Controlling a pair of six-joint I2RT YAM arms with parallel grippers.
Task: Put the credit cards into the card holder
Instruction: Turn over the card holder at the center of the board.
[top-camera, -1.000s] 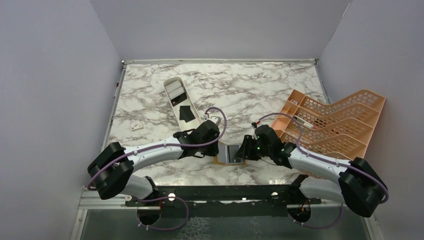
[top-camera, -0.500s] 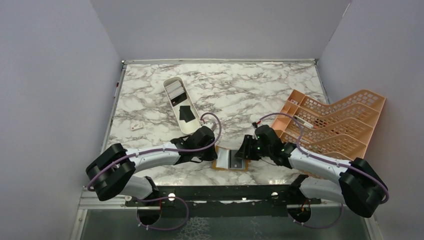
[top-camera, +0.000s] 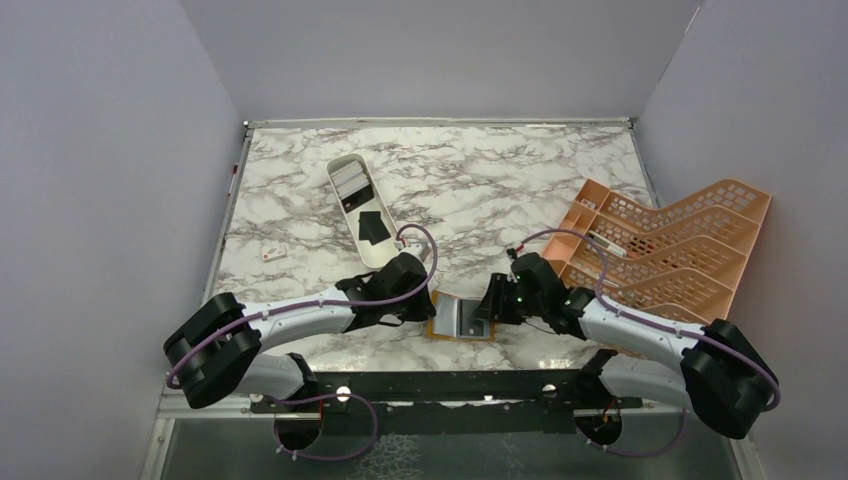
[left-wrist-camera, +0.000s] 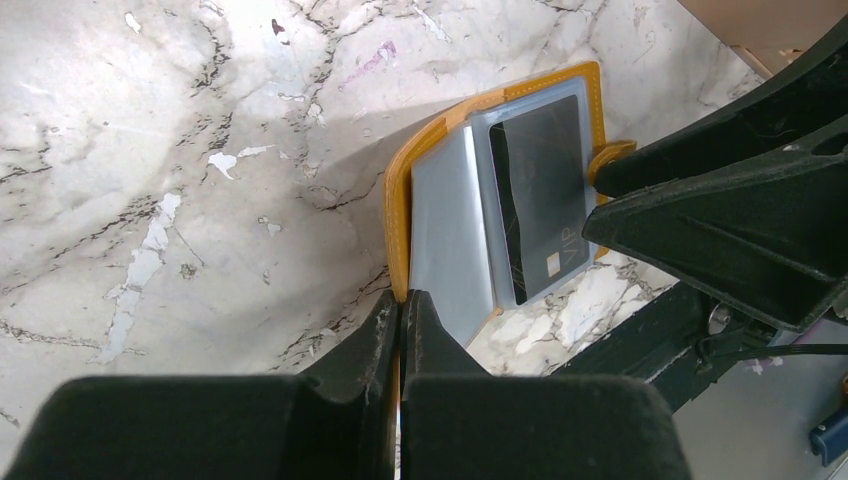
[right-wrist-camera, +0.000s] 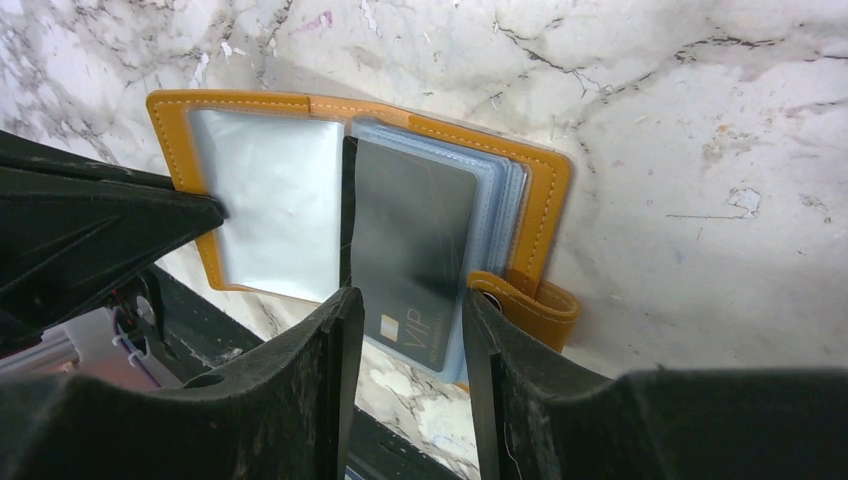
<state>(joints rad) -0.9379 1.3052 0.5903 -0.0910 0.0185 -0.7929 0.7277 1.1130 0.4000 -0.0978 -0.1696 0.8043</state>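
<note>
Top view. Desk (top-camera: 500, 180): a rectangular surface with a white marble pattern veined in grey and brown, walled at the left, far and right sides. Lying directly on it:

(a) A long white oval tray (top-camera: 384, 252), left of centre, set at a slant with one end pointing far-left.

(b) A large orange lattice rack (top-camera: 660, 250) at the right side, its right part reaching past the desk's right edge.

(c) The card holder (top-camera: 460, 318), orange-tan, opened flat at the near edge (inner panels facing up), between tray and rack but touching neither.

(d) A small white object (top-camera: 272, 253) near the left edge, too small to identify.
</note>
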